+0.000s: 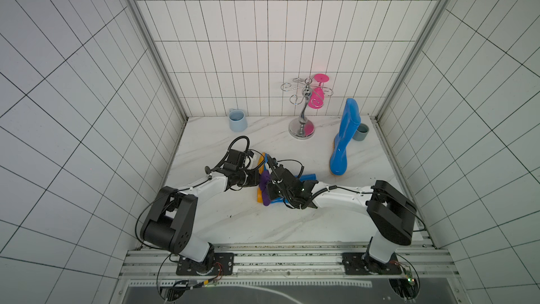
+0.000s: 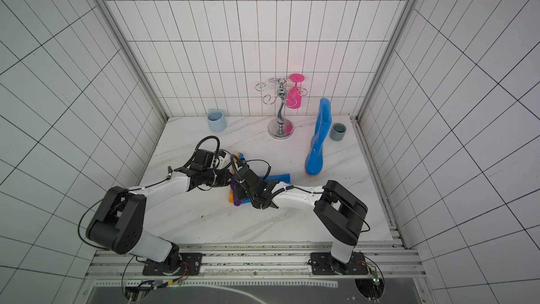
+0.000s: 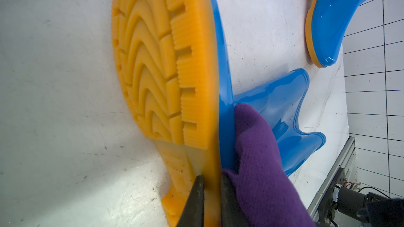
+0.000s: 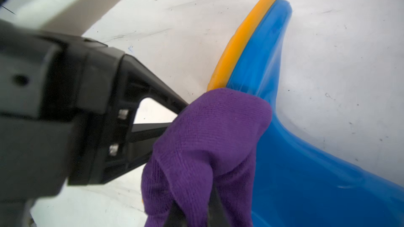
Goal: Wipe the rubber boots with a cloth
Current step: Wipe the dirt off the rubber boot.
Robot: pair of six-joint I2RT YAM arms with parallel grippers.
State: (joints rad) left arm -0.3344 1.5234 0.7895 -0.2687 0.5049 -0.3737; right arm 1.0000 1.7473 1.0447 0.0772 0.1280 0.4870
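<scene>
- Left gripper (image 3: 211,179) clamped on the edge of the orange treaded sole (image 3: 153,62) toward the heel, steadying the lying boot (image 3: 273,105) on its side on the marble tabletop (image 1: 233,223).
- Right gripper (image 4: 192,206) pinched on the purple cloth (image 4: 207,132). Cloth is bunched and pressed against the blue upper just beside the sole seam, close to the left gripper's hold.
- Upright boot (image 1: 344,138) stands well apart at the back, beside a grey cup (image 1: 360,132); nothing touches it.
- Step judged: wiping the first boot, one arm bracing, one rubbing.
- Next move likely calls for dragging the cloth along the glossy upper with pressure, and a firm left hold so the boot does not slide.
</scene>
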